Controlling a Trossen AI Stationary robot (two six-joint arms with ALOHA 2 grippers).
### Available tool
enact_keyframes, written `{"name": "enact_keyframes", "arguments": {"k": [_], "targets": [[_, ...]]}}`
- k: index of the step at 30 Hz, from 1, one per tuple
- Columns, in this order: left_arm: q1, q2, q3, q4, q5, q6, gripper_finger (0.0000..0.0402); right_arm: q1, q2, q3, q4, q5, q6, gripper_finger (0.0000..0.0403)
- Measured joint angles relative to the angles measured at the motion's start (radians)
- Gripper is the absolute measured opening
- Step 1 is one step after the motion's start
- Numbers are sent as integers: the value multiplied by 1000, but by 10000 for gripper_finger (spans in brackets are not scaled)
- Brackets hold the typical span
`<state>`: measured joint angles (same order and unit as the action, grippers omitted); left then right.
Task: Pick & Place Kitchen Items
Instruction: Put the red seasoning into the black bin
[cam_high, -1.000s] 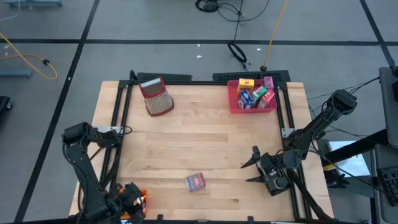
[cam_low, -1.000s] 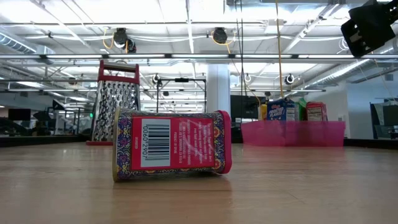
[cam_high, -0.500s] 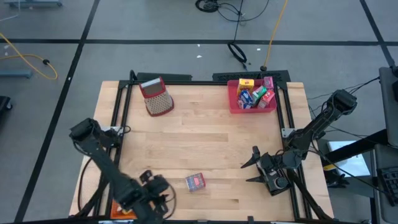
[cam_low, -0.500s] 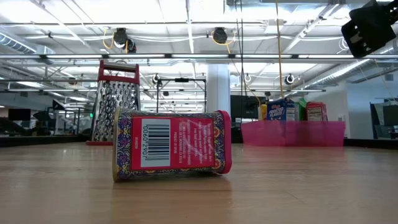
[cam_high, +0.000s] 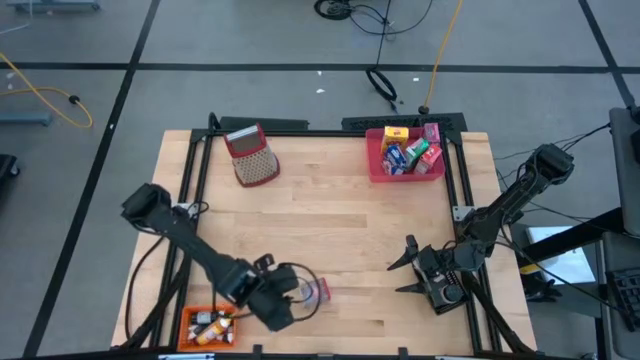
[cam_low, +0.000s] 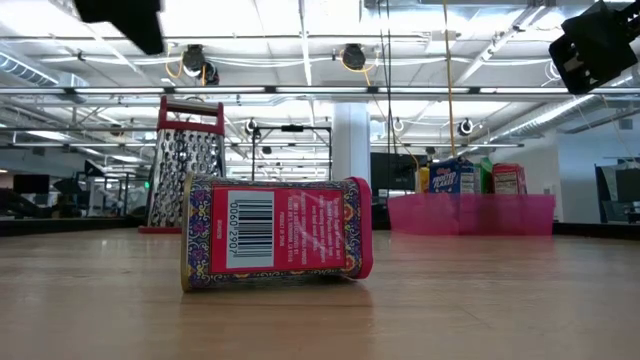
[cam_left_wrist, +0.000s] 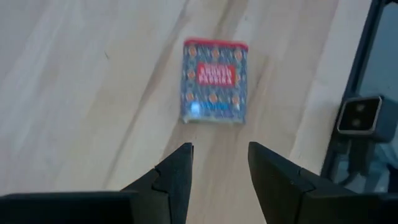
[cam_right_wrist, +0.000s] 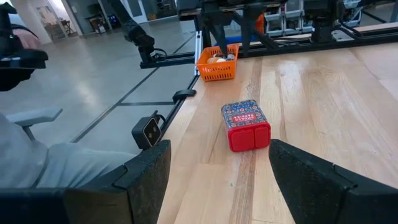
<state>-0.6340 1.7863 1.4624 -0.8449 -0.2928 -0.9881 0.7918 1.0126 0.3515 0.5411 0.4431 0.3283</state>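
Observation:
A red patterned spice tin (cam_high: 318, 290) lies on its side on the wood near the table's front edge; the left wrist view shows its label face (cam_left_wrist: 214, 81), the low view its barcode side (cam_low: 275, 235). My left gripper (cam_high: 296, 293) hovers just left of it, slanting down, open, with nothing between its fingers (cam_left_wrist: 179, 174). My right gripper (cam_high: 408, 265) waits open at the near right, aimed level at the tin (cam_right_wrist: 246, 125). More kitchen items stand in the pink tray (cam_high: 378, 168) at the far right.
An orange tray (cam_high: 186, 322) holding small bottles sits at the near left corner. A red-topped grater (cam_high: 251, 156) stands at the far left. A black frame (cam_high: 190, 190) borders the table. Bare wood spreads across the middle.
My left gripper has swung from above the orange tray at the near left corner toward the table's right, rolling about its own axis, and now hangs beside the tin. The tin has not moved. The orange tray shows uncovered.

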Motion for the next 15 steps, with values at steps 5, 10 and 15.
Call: {"name": "enact_keyframes", "arguments": {"k": [5,10,15], "targets": [[59,13,0,98,61,92,162,0,0,0,0,0,0,263],[99,67,0,177,164,130,209,0,0,0,0,0,0,263],[132,127,0,216,224,105,277,0,0,0,-1,0,0,263]]}}
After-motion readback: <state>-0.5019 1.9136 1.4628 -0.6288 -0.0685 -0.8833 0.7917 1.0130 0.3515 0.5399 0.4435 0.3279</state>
